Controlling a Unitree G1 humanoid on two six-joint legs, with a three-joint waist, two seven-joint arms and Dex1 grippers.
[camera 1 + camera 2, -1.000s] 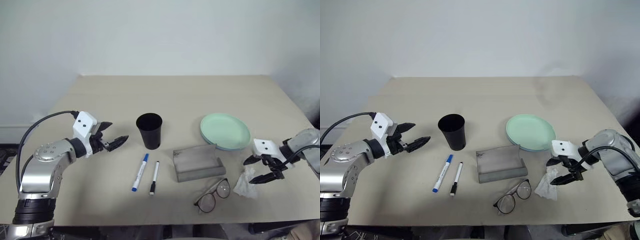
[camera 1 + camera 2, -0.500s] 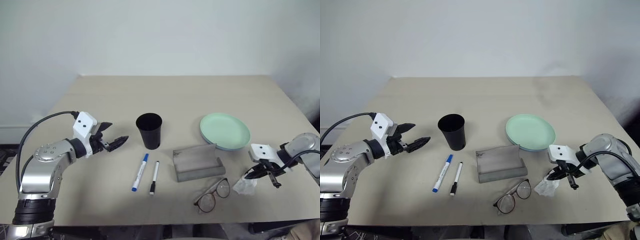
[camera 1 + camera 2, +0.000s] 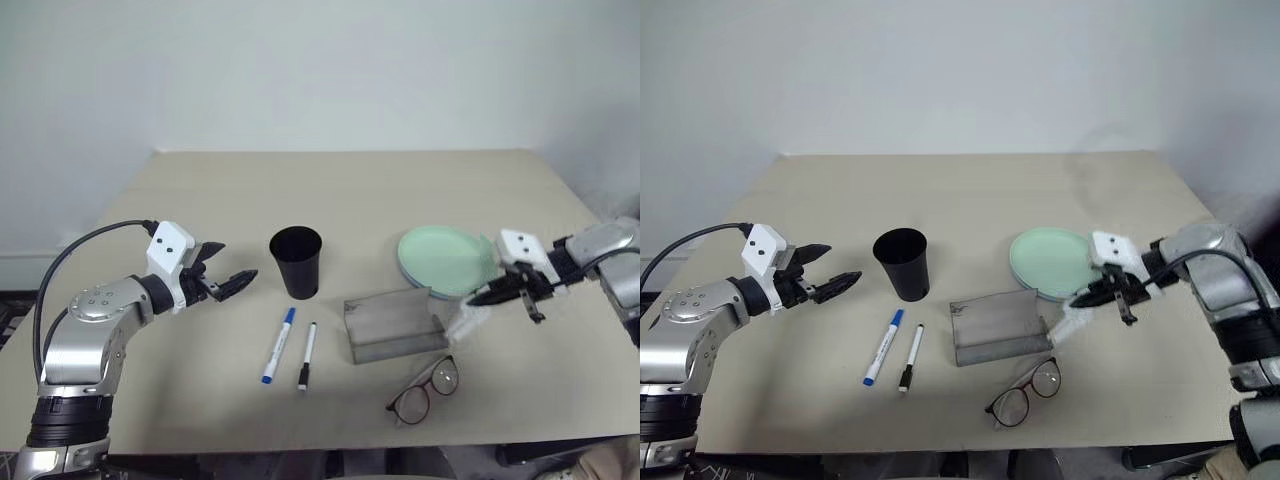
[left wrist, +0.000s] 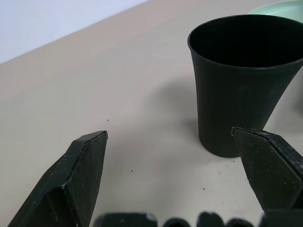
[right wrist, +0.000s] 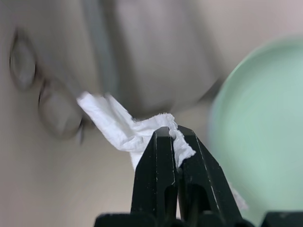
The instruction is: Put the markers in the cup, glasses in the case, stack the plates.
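The black cup (image 3: pixel 297 262) stands upright left of centre. In front of it lie the blue-capped marker (image 3: pixel 279 345) and the black-capped marker (image 3: pixel 306 356). The grey case (image 3: pixel 393 326) sits open, with the glasses (image 3: pixel 425 390) on the table in front of it. The mint green plate (image 3: pixel 445 262) rests on the light blue one. My left gripper (image 3: pixel 235 280) hovers open to the left of the cup (image 4: pixel 241 80). My right gripper (image 3: pixel 480 297) is shut on a crumpled white tissue (image 5: pixel 123 127), which hangs above the table between the case and the plates.
The beige table (image 3: pixel 350 190) has free room at the back and along the left side. A white wall stands behind the table. The table's right edge lies close to my right arm.
My right gripper shut on the white tissue, then lifted it up and toward the plates and the case. The left arm has kept still.
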